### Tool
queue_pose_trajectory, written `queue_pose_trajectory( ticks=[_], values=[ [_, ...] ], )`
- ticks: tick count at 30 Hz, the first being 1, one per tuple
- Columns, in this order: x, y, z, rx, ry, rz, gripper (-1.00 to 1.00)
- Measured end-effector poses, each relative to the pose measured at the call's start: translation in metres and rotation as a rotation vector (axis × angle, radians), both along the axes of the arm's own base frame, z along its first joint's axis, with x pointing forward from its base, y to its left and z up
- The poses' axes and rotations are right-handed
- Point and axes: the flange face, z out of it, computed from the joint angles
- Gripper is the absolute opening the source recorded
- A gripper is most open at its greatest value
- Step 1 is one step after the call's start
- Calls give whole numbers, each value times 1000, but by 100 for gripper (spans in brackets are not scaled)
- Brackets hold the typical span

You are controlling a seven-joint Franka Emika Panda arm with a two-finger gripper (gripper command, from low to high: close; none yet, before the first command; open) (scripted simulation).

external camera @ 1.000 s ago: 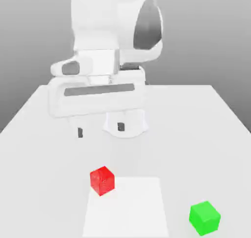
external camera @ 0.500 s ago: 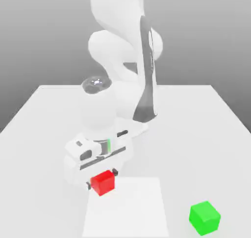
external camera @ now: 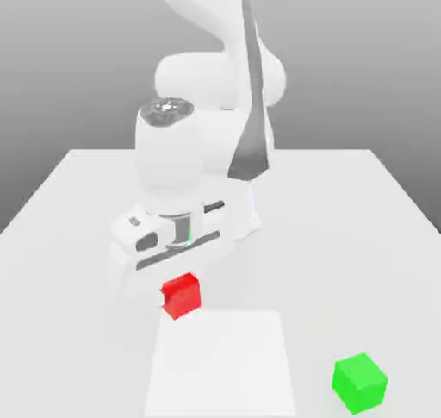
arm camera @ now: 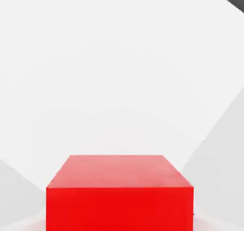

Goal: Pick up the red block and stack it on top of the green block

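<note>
In the exterior view, the tool [external camera: 182, 293] was closed on the red block [external camera: 182, 296], left of centre and a little below the middle of the frame. The arm [external camera: 169, 162] reached down over it from above, a hold that probably served to leave the block's underside free for setting down. The block hung just under the hand, near the far edge of the white square [external camera: 226, 364], and seemed to be clear of the table [external camera: 344, 235], though the gap beneath it was hard to judge. The green block [external camera: 359, 383] sat on the table at the lower right of the frame, well apart from the red one. Its top was bare, so it was ready to serve as the base, and nothing stood on the way across.

In the hand view, the red block showed one broad face and its upper side, squared up to the hand rather than twisted. Such an even grip would likely help it come down flat. The pick looked made and the stacking was not done; the next move called for more height, then a carry toward the exterior view's right. An off-centre release could tip the red block off its base.
</note>
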Motion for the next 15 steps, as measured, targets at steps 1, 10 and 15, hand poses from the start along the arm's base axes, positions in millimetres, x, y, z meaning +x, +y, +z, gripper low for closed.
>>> queue_pose_trajectory(
  ticks=[1, 10, 15],
  values=[
    [11, 14, 4, -5, 0, 41, -100],
    [92, 188, 30, -9, -1, 417, -100],
    [100, 242, -1, 6, 2, 506, -100]
  ],
)
